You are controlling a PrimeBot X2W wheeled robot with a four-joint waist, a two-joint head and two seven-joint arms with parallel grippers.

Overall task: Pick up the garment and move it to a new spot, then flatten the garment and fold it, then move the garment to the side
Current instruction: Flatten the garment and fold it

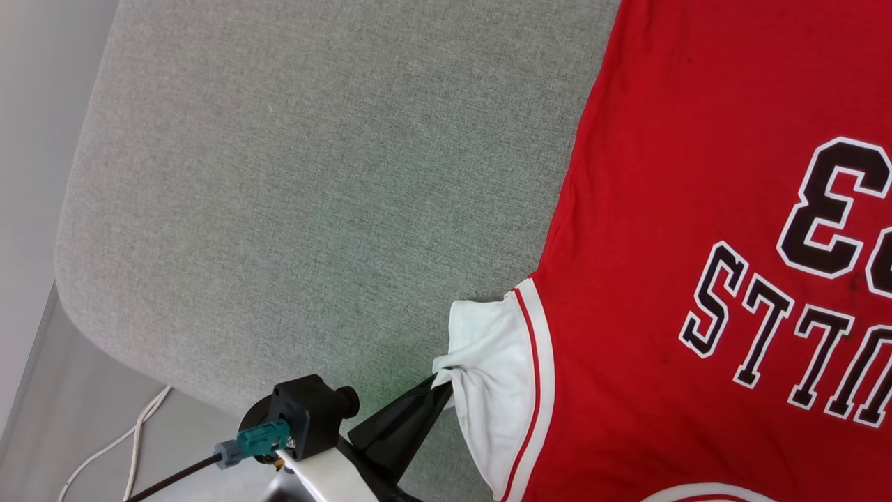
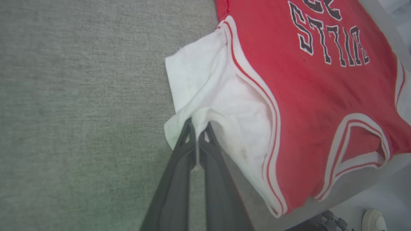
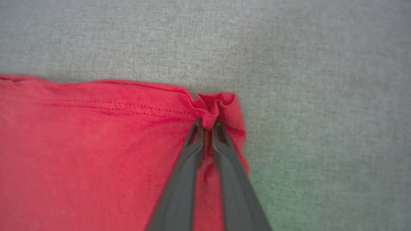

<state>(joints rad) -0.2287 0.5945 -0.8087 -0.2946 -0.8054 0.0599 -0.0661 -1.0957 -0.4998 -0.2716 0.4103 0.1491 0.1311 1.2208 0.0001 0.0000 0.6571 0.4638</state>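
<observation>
The garment [image 1: 669, 230], a bright red jersey with white sleeves and black, white-edged lettering, lies spread over the right of the grey fabric surface [image 1: 293, 181]. My left gripper [image 1: 440, 380] is shut on the edge of its white sleeve [image 1: 488, 362] at the lower middle of the head view. In the left wrist view the left gripper [image 2: 199, 126] pinches the bunched white sleeve [image 2: 218, 96] beside the garment's red body [image 2: 308, 83]. In the right wrist view my right gripper [image 3: 207, 123] is shut on a puckered corner of the garment's red hem [image 3: 96, 138].
The grey surface has a rounded left edge, with pale floor and a white cable [image 1: 125, 439] below it. A dark camera mount with a teal plug [image 1: 261, 439] sits on my left wrist. A shoe toe [image 2: 374, 219] shows at the left wrist view's lower right corner.
</observation>
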